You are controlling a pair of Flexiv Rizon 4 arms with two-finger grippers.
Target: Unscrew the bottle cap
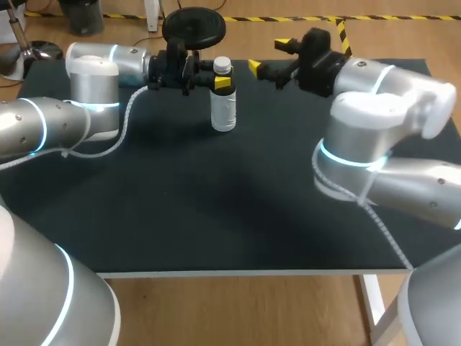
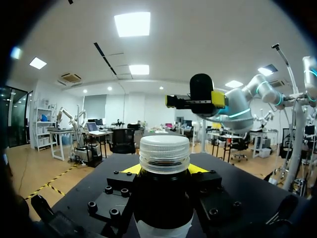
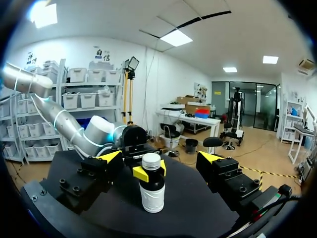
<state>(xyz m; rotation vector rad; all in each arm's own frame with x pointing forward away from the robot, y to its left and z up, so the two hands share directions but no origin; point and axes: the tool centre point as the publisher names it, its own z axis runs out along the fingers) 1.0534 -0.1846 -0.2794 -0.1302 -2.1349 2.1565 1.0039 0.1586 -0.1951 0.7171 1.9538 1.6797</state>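
Left gripper [image 1: 220, 81]: closed on the bottle [image 1: 223, 112] just below its cap, one yellow tip on each side of the dark shoulder. Left wrist view confirms both fingers pressed against it. Arm enters from the left edge of the head view, wrist level.

Bottle: upright on the black table [image 1: 216, 202], upper middle of the head view. Dark body, white label. White ribbed screw cap [image 1: 222, 65] still seated on the neck.

Right gripper [image 1: 269, 56]: fingers spread wide, holding nothing. Sits to the right of the bottle in the upper part of the head view, apart from it and about level with the cap. In the right wrist view the bottle stands ahead of the open fingers, in line with the gap between them.
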